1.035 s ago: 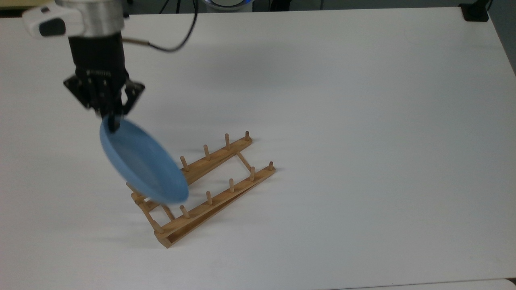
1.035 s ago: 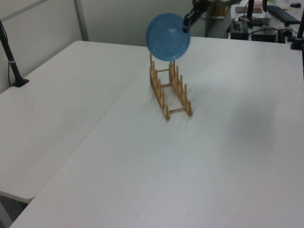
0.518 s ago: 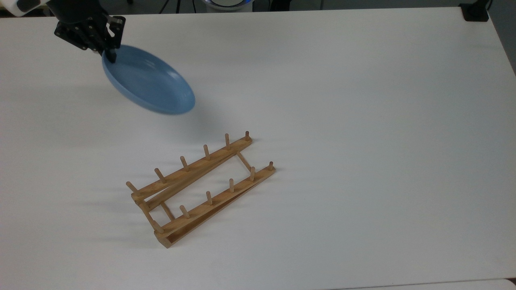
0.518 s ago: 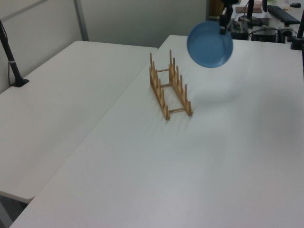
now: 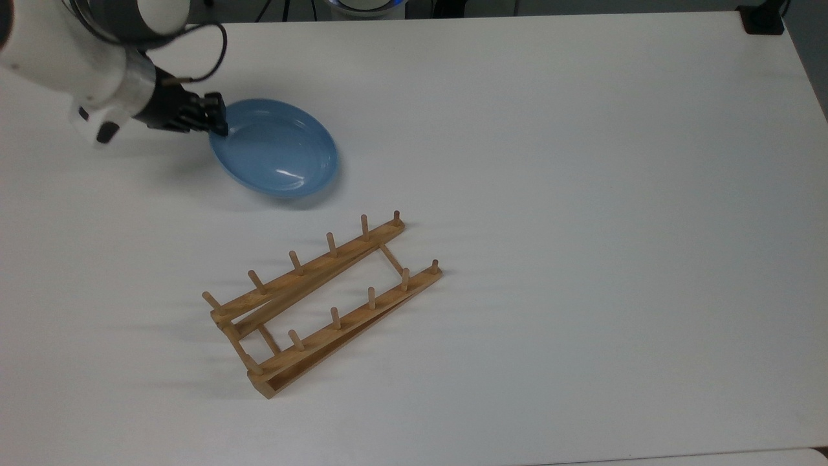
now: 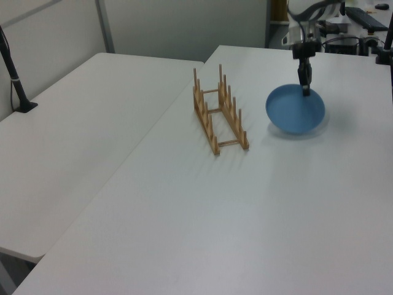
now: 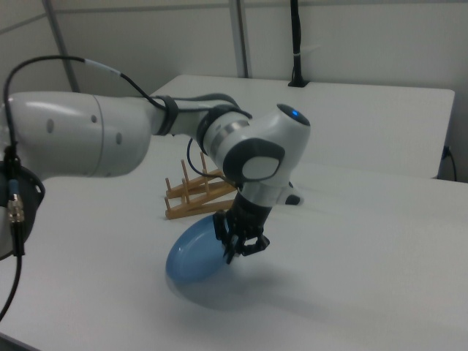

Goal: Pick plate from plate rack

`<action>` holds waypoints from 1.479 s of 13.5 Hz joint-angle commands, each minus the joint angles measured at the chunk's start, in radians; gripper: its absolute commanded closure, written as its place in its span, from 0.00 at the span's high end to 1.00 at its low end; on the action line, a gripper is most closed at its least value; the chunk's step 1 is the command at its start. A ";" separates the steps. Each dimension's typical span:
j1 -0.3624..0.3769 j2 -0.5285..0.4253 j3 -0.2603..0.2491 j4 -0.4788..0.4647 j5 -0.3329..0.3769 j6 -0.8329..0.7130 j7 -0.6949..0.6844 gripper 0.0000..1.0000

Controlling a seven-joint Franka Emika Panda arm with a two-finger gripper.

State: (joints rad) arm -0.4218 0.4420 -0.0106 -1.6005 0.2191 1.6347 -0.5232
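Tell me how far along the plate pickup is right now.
Done: the plate is out of the plate rack, whose pegs hold nothing. In hand: the gripper is clamped on the plate's rim, low over the white table. Left: releasing it; whether it rests on the table is unclear.

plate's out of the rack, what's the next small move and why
Probably open the gripper and let go. It pinches the plate at its rim, and the plate looks tilted and low over the table, well apart from the empty rack; whether it fully rests there is unclear.
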 commanded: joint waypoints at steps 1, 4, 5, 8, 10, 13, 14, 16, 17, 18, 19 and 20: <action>0.012 0.013 -0.003 -0.058 0.017 0.082 -0.014 0.00; 0.014 0.040 0.000 -0.056 0.013 0.086 -0.005 0.37; 0.014 0.038 0.000 -0.052 0.013 0.085 -0.005 0.68; 0.014 0.008 0.000 -0.042 0.011 0.077 0.008 1.00; 0.014 -0.063 0.000 -0.038 0.006 0.073 0.044 1.00; 0.023 -0.220 0.003 -0.024 0.008 0.068 0.150 1.00; 0.050 -0.267 0.003 -0.026 0.008 0.060 0.213 1.00; 0.113 -0.351 0.001 -0.021 0.006 0.004 0.378 1.00; 0.151 -0.385 0.000 -0.021 0.002 -0.013 0.437 1.00; 0.185 -0.411 0.000 -0.021 -0.012 -0.036 0.500 1.00; 0.214 -0.434 0.000 -0.021 -0.039 -0.062 0.570 1.00; 0.253 -0.456 0.000 -0.021 -0.067 -0.085 0.635 1.00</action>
State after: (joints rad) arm -0.2689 0.0664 0.0015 -1.5768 0.2114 1.5943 -0.0663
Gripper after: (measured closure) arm 0.000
